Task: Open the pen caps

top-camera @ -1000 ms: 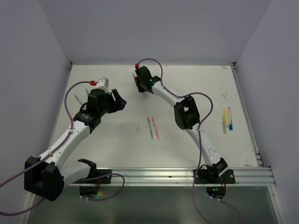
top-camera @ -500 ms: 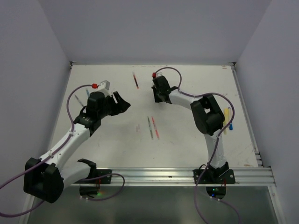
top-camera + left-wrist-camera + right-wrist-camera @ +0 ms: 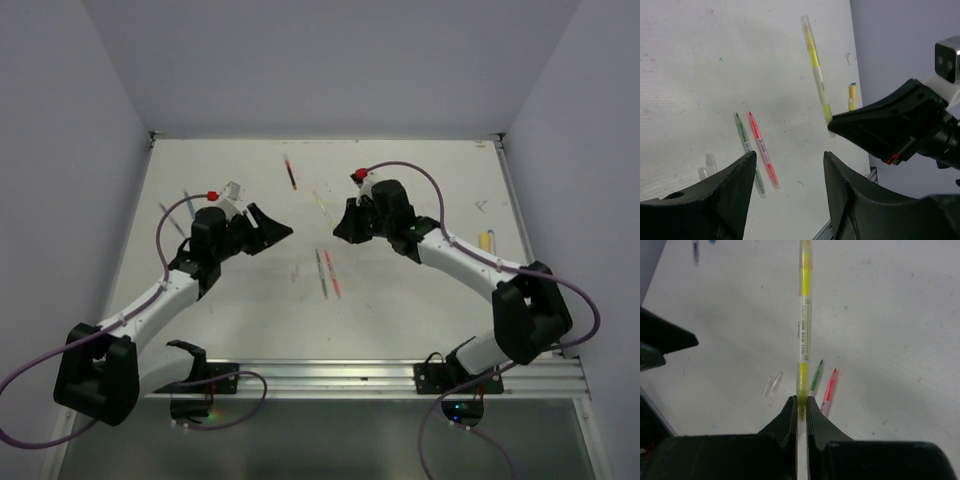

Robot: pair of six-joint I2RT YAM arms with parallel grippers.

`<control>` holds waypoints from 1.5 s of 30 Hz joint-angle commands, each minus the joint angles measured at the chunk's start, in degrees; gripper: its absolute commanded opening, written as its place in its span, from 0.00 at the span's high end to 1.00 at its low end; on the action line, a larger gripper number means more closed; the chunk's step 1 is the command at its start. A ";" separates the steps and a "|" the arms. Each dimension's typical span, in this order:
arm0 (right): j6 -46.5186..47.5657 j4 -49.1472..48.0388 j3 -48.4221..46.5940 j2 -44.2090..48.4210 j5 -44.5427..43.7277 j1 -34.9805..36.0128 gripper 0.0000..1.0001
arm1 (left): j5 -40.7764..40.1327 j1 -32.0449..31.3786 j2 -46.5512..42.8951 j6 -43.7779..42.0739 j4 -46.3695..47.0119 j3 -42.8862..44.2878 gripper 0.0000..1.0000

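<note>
gripping the yellow pen (image 3: 804, 315) by its near end with the right pincer (image 3: 801, 401), jaws pinched tight on the barrel, the rest of the pen jutting straight out ahead of the fingertips, lifted clear of the table (image 3: 380, 310). holding the left pincer (image 3: 790, 157) agape and empty, facing the right one across a gap, with the yellow pen's free end up ahead and to the right of its fingers, not yet between them. a pale sleeve (image 3: 805, 252) over that far tip, taken for its cap: probably on, pull not yet made.

just beyond the right pincer's tips, down on the table: a green pen (image 3: 816, 375) and a red pen (image 3: 830, 385) side by side, points bare, with two clear caps (image 3: 772, 382) lying to their left. counted as opened. well beyond both pincers, roughly between them, a dark red pen (image 3: 290, 172); capped or not, too small to tell.

likely left to do: bring the open pincer onto the yellow pen's far tip, close, pull apart, then see to whatever remains.
</note>
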State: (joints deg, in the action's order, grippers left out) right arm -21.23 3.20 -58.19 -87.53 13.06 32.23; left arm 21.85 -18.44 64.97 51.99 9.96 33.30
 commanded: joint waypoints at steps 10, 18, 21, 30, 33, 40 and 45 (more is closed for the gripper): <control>-4.43 -1.70 10.82 14.22 11.46 2.40 1.00 | 2.06 0.24 4.46 3.29 9.11 1.59 0.41; -6.01 -4.52 11.70 12.38 12.17 5.30 1.00 | 3.47 -0.28 7.98 6.28 14.12 2.38 0.41; -6.19 -4.78 11.61 12.29 11.73 6.62 1.00 | 3.38 -0.46 8.42 6.37 14.74 2.74 0.41; -7.33 -6.45 11.61 11.24 11.29 9.25 1.00 | 3.99 -0.55 10.26 6.64 15.88 2.74 0.41; -7.33 -6.54 11.52 10.62 11.20 9.61 1.00 | 3.99 -0.55 10.27 6.20 15.53 2.65 0.45; -8.12 -7.69 11.52 10.62 11.29 9.87 1.00 | 4.43 -0.55 10.53 5.67 15.01 2.30 0.61; -8.03 -7.68 11.17 10.27 11.11 9.87 1.00 | 4.70 -0.55 10.70 5.58 15.36 2.38 0.69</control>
State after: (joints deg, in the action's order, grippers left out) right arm -28.82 -1.83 -46.57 -76.95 23.73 41.85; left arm 25.21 -18.79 75.16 57.91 22.81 33.95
